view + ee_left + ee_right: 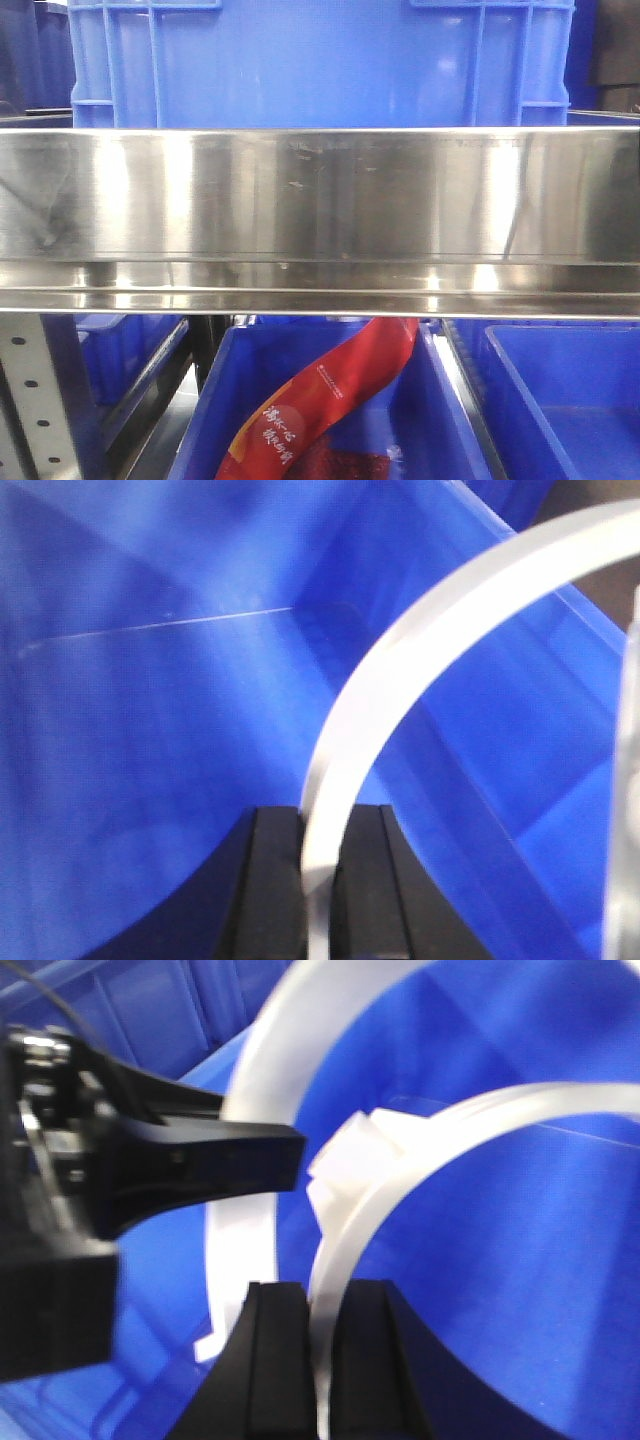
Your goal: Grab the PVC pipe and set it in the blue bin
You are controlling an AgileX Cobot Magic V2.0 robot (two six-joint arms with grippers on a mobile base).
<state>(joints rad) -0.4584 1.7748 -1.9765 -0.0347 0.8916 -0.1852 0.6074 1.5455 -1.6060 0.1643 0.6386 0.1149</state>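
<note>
Close in, on left wrist view: left gripper (320,825) with fingers pinched onto thin white wall of PVC pipe (400,650), seen end-on as a ring. Wall runs straight up out of the fingers, then arcs over to the right. Long axis pointing roughly along the camera's line, so held by the rim, not around the body.

Same on right wrist view: right gripper (318,1305) with fingers clamped on a white PVC pipe (480,1110) rim, arc sweeping up and right. Can't tell whether same piece as the one in the left fingers. Some lumpy white bit (345,1155) on that rim, too blurred to identify.

Just beyond, to the left: black finger of other arm (200,1160), presumably the left one, crossing in front of a second ring (245,1240). Looks touching, contact not resolvable.

Behind all that: blue bin (150,730) wall and floor filling both wrist views, so pipe hanging over or inside the bin already. Key relation: bin directly beyond and below the fingers, both arms about equally near. Judging next move as short lower and release, nothing sideways.

Farthest, on front view: steel shelf (320,200) edge blocking the arms, blue crate (320,60) on top, red bag (330,400) in lower bin (440,420). No pipe visible there.
</note>
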